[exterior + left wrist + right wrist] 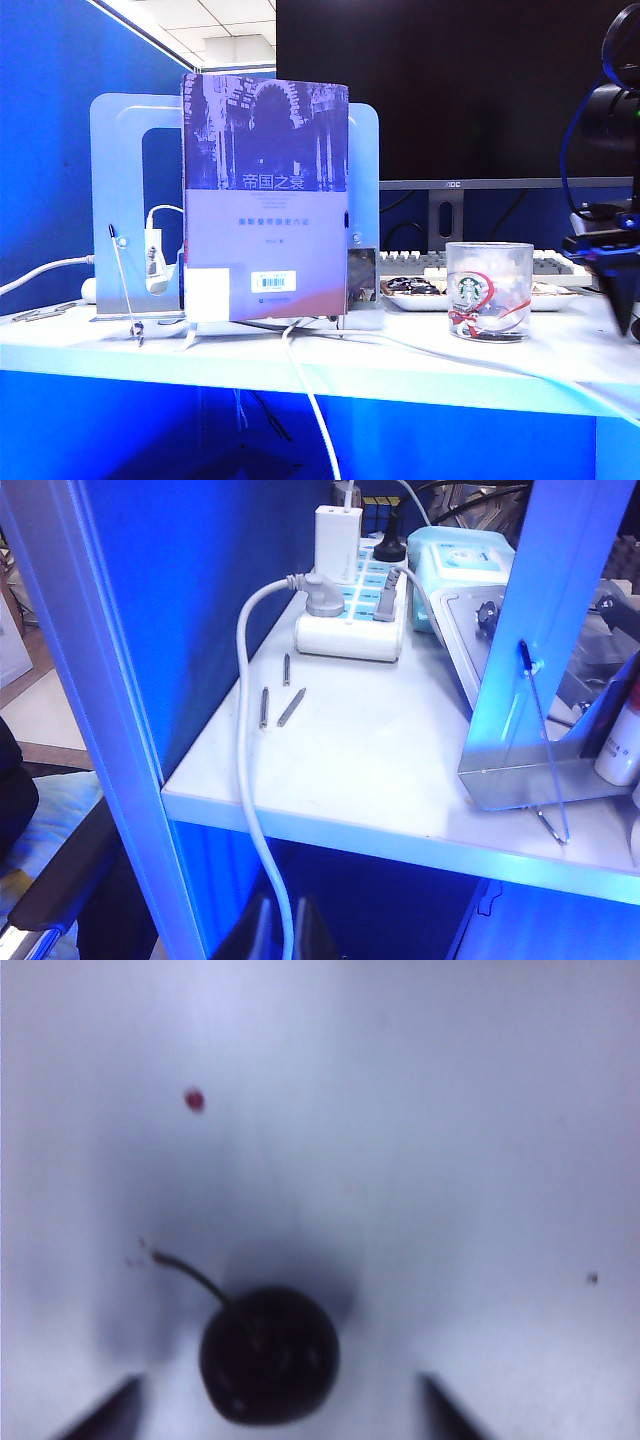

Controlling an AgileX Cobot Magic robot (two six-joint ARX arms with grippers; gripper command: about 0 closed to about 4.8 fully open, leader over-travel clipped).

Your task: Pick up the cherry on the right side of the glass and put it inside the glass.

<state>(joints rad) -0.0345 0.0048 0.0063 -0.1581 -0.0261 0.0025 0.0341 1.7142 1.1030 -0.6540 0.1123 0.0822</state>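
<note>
Pre-grasp step: right gripper open, tips either side of cherry, lower centre of wrist frame, on table. Glass centre-right ext. Left gripper idle, closed. Next: close, lift.

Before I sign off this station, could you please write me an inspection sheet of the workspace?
Surface: white shelf, one small red speck.
Job's things: cherry lies on the shelf; glass upright.
Clutter: book in bookend, screws.
Grippers: right tool open, fingertips either side of the cherry; left tool closed.
Cables: white cable, power strip.
Surroundings: monitor, keyboard, blue panels.
</note>
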